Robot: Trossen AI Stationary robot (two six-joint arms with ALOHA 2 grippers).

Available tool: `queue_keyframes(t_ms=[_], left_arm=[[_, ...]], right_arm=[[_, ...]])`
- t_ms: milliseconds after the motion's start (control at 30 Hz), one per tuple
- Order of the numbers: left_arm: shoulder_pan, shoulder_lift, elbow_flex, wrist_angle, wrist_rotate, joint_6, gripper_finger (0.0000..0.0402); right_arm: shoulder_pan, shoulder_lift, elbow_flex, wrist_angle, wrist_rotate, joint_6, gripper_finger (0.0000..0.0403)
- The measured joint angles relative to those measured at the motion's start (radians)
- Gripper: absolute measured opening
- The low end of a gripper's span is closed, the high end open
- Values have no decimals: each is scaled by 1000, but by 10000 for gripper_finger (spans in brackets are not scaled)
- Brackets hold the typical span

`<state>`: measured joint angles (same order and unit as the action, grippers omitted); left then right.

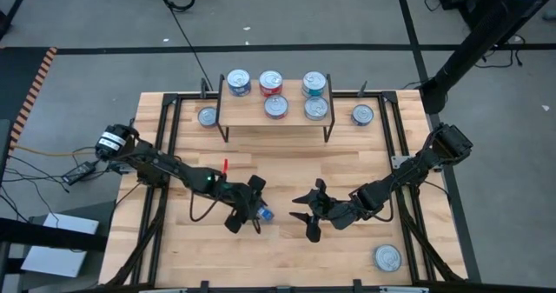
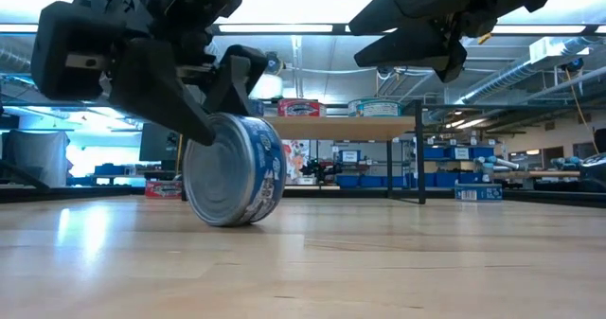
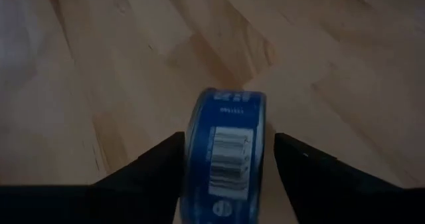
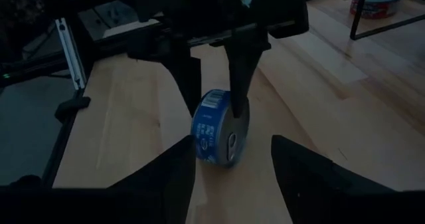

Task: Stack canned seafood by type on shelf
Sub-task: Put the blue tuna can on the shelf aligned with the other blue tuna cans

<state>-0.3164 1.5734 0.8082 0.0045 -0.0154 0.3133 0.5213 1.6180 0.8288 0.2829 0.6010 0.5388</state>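
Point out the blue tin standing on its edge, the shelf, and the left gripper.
blue tin (image 2: 234,170), low view, on its blue side label.
shelf (image 1: 274,122), high view, on a bare part of its wood plank.
left gripper (image 1: 246,208), high view, midway between its fingertips, which straddle the tin.

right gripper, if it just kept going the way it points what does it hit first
Probably the blue can standing on edge between the left gripper's fingers; it sits straight ahead of the right gripper, whose open fingers frame it. Depth is unclear.

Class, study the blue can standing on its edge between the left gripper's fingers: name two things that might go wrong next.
1. The blue can stands on its rim, the left gripper open around it; it may roll away.
2. The right gripper hovers close by, open; the two could collide.
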Motion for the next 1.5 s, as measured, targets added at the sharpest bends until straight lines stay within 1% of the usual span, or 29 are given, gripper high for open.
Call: queue_keyframes(t_ms=[200,267,333,400,567,667,800,967,1033,1167,1267,1367,1500], left_arm=[[-8,1,0,-8,-3,3,153],[-16,-8,0,-22,-12,3,147],[-29,-23,1,-46,-56,5,147],[-47,-49,18,-124,-157,12,147],[-87,-109,105,-348,-480,23,147],[-93,-138,146,-432,-655,19,147],[-78,-171,157,-459,-911,21,147],[-27,-173,157,-459,-1150,77,147],[11,-173,155,-456,-1182,76,147],[95,-171,136,-429,-1190,76,147],[163,-171,118,-380,-1175,81,147],[222,-171,101,-321,-1169,125,147],[275,-170,79,-256,-1105,178,147]], right_arm=[[0,0,0,-1,0,0,202],[0,0,0,-1,0,0,202],[0,0,0,-1,0,0,202],[0,0,0,-1,0,0,203],[0,0,0,-2,0,0,201],[0,0,0,-2,0,1,199],[0,0,0,-2,0,4,200],[0,0,0,-2,0,4,200],[0,0,0,-3,0,4,198],[0,0,0,-3,0,4,197],[0,0,0,-4,0,4,198],[0,0,0,-4,0,3,198],[0,0,0,-5,0,1,195]])
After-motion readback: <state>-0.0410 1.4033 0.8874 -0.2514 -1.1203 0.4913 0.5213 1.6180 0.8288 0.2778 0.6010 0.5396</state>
